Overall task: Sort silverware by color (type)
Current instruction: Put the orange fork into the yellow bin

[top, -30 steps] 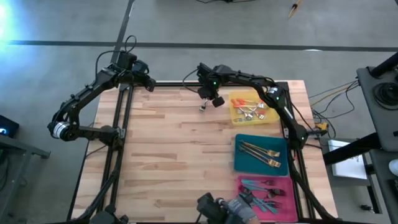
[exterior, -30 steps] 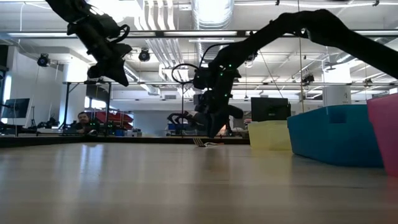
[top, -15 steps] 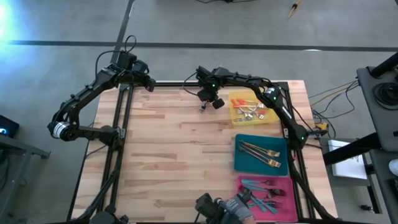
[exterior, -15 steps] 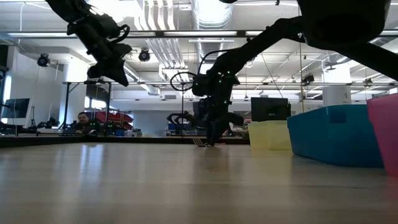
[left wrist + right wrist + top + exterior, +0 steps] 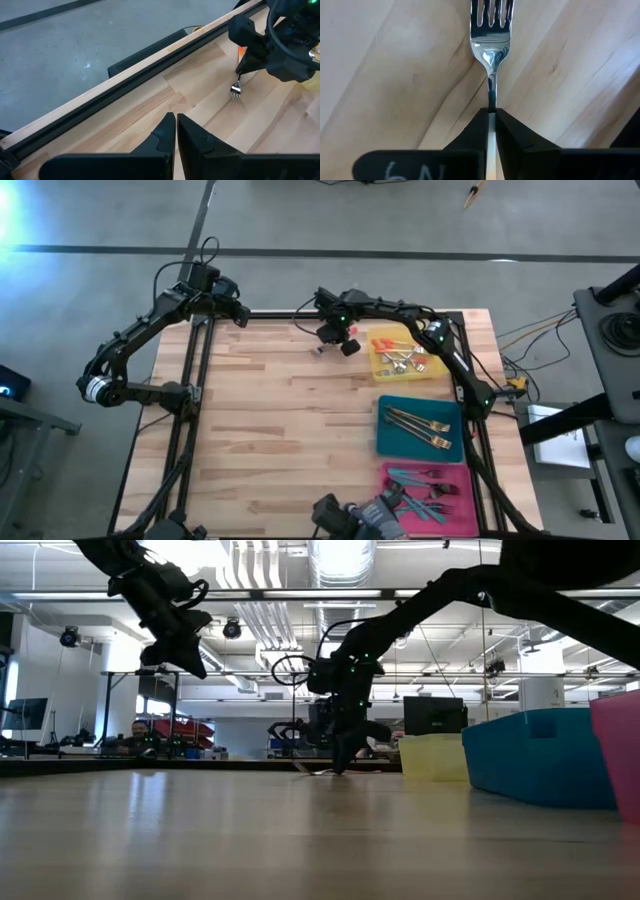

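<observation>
My right gripper (image 5: 334, 338) sits near the table's far edge, just left of the yellow tray (image 5: 432, 371), and is shut on a fork (image 5: 491, 30) with a silver head. In the left wrist view the fork's head (image 5: 236, 90) is close to the wood and a bit of orange handle (image 5: 241, 52) shows behind the fingers. My left gripper (image 5: 240, 317) hangs shut and holding nothing, raised over the far left corner. Orange-handled pieces lie in the yellow tray, gold forks (image 5: 420, 422) in the teal tray, teal-handled ones (image 5: 425, 485) in the pink tray. My right gripper pinches the fork's thin neck (image 5: 491, 97), just behind the head, between its two fingertips. The fingers come from above, slanting down, and the fork lies nearly flat across them, head sticking out to one side. The tines (image 5: 320, 770) are at the tabletop; whether they touch it I cannot tell.
Three trays line the table's right side: yellow at the far end, teal (image 5: 385, 442) in the middle, pink (image 5: 390, 476) nearest. A dark device (image 5: 350, 518) sits at the near edge. Bare wood (image 5: 260, 420) covers the left and middle of the table.
My right gripper has shifted a little toward the table's left and far edge, closing, and the fork's head has moved along the wood with it.
</observation>
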You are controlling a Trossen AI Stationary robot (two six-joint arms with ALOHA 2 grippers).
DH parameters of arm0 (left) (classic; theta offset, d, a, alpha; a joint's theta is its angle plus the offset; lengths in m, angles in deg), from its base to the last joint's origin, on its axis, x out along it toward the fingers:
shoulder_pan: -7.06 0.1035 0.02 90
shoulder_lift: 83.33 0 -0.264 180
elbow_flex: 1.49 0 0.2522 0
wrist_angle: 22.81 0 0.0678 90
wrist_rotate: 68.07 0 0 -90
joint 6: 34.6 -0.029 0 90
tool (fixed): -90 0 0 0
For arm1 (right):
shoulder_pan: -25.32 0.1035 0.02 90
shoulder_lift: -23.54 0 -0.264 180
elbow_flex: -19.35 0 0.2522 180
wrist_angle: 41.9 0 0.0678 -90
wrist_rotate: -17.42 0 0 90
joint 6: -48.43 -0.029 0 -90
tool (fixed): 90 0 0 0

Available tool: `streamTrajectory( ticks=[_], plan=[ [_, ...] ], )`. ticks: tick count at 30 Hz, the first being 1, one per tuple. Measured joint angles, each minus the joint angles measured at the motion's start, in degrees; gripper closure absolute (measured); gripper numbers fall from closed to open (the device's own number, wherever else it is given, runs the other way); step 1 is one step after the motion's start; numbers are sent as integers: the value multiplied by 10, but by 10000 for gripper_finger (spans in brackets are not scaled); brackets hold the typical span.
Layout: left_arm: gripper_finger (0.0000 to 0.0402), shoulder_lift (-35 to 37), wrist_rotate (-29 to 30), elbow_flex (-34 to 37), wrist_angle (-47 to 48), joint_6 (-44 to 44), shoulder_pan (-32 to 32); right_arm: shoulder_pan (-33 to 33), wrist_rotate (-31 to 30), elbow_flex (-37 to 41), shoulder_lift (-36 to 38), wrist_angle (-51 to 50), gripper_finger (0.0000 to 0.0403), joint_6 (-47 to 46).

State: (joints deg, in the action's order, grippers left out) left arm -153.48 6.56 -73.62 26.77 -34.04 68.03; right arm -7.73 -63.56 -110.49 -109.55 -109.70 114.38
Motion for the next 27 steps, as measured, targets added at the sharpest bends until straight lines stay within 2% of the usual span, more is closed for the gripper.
streamTrajectory(
  ticks=[4,10,16,19,21,24,27],
  plan=[
    [401,0,0,0,0,0,0,4,-3,-8,1,0,391,-6],
    [401,0,0,0,0,0,0,6,2,-87,9,-27,392,-112],
    [401,0,0,0,0,0,0,1,2,-180,10,-157,393,-202],
    [401,0,0,0,0,-10,0,-3,9,-184,29,-235,393,-218],
    [401,0,0,0,-2,-14,0,-9,25,-181,42,-289,393,-223],
    [401,-1,0,0,-6,-15,0,-22,82,-177,61,-361,392,-236],
    [401,-1,0,0,-12,-15,0,-37,129,-154,90,-354,391,-275]
  ],
)
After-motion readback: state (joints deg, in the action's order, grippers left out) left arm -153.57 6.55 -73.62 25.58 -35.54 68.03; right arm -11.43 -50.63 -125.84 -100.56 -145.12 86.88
